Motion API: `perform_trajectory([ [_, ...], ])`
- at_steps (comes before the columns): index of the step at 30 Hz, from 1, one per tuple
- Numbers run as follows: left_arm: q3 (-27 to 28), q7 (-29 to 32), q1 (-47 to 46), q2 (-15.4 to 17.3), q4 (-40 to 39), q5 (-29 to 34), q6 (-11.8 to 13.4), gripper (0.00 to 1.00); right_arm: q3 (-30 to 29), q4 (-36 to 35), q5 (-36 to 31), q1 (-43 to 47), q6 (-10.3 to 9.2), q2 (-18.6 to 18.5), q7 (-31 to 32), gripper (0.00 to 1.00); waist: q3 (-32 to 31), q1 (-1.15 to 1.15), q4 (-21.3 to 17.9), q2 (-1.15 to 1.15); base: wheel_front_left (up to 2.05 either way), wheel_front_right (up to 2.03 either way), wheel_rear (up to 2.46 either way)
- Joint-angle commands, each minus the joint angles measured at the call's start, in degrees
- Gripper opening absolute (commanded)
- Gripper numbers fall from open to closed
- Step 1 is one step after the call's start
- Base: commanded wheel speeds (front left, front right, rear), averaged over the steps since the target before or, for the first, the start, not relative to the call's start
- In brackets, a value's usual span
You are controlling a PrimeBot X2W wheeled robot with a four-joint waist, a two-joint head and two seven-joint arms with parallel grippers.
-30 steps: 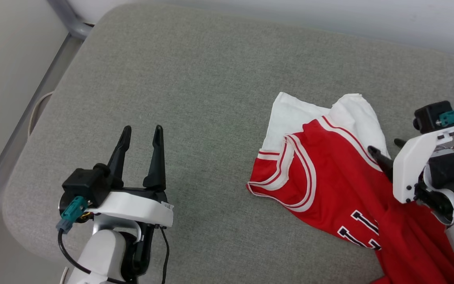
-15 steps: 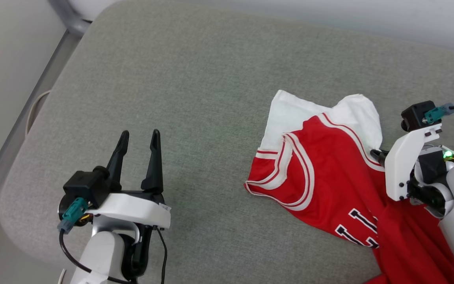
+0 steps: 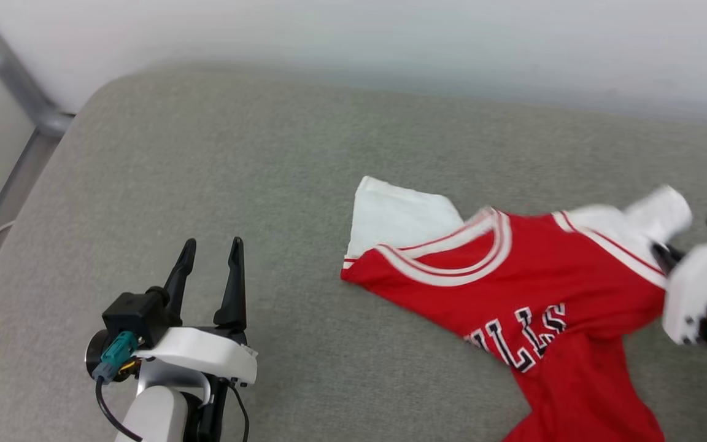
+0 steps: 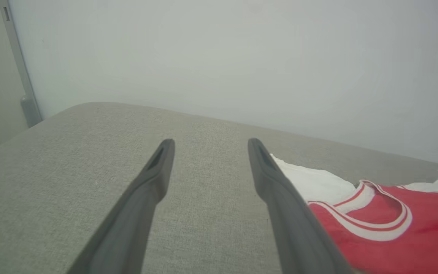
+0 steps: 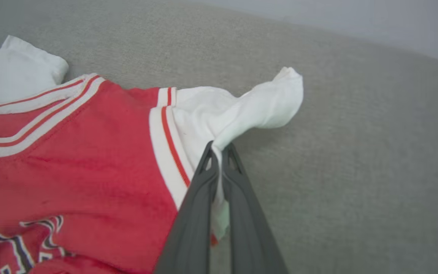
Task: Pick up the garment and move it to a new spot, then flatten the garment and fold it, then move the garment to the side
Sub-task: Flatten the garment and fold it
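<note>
The garment (image 3: 537, 288), a red jersey with white sleeves, striped trim and dark white-outlined letters, lies spread on the grey cushion (image 3: 237, 166) right of centre. My right gripper (image 5: 219, 152) is shut on the garment's white right sleeve (image 5: 257, 106), which is bunched and pulled up between the fingers; this gripper also appears blurred at the head view's right edge (image 3: 666, 255). At the lower left my left gripper (image 3: 209, 245) stands open over bare cushion, well left of the garment (image 4: 375, 228). Its fingers (image 4: 154, 179) hold nothing.
A pale wall (image 3: 390, 37) runs behind the cushion. A grey metal bar (image 3: 22, 98) and floor lie past the cushion's left edge. Bare cushion stretches left of and behind the garment.
The right gripper shut on the white sleeve and pulled it right, spreading the jersey so its letters now show. The head camera has tilted up. The left gripper stays open.
</note>
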Motion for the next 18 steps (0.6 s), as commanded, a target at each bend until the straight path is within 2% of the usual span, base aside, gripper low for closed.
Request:
perform_trajectory([
  [1,-0.11,0.00,0.58,0.44,0.21,-0.07,-0.01,1.00,-2.55,-0.64,-0.81,2.93,-0.10,-0.03,-0.39,0.00,-1.88,0.00,-2.08,0.00,0.00,0.00,0.00],
  [4,-0.11,0.38,1.40,0.70,0.29,-0.24,0.36,1.00,-10.09,-2.41,-3.16,10.87,-0.10,1.85,0.16,0.00,-2.73,0.00,-3.53,0.00,0.00,0.00,0.00],
  [8,-0.08,1.28,2.09,1.04,-0.10,-0.53,0.61,1.00,-19.61,-5.25,-6.06,20.70,-0.09,6.47,1.16,0.00,-3.00,0.00,-5.04,0.00,0.00,0.00,0.00],
  [13,0.03,2.21,2.70,1.60,-0.81,-0.72,1.13,1.00,-25.46,-8.24,-8.62,28.29,-0.08,13.62,3.76,0.00,-2.80,0.00,-6.18,0.00,0.00,0.00,0.00],
  [14,0.07,2.43,2.67,1.68,-0.94,-0.83,1.18,1.00,-25.99,-8.66,-8.77,28.95,-0.07,14.99,4.10,0.07,-2.73,0.00,-6.31,0.00,0.00,0.00,0.00],
  [15,0.06,2.57,2.66,1.71,-1.10,-0.88,1.31,1.00,-26.29,-9.24,-8.52,29.28,-0.07,16.20,4.28,0.49,-2.68,0.00,-6.44,0.00,0.00,0.00,0.00],
  [16,0.00,2.64,2.68,1.72,-1.19,-0.90,1.45,1.00,-26.46,-9.78,-8.32,29.26,-0.05,17.18,4.15,1.00,-2.65,0.00,-6.52,0.00,0.00,0.00,0.00],
  [18,-0.06,3.00,2.84,1.88,-1.36,-0.95,1.60,1.00,-26.70,-11.46,-8.88,28.72,-0.05,18.34,2.47,1.00,-2.70,0.00,-6.63,0.00,0.00,0.00,0.00],
])
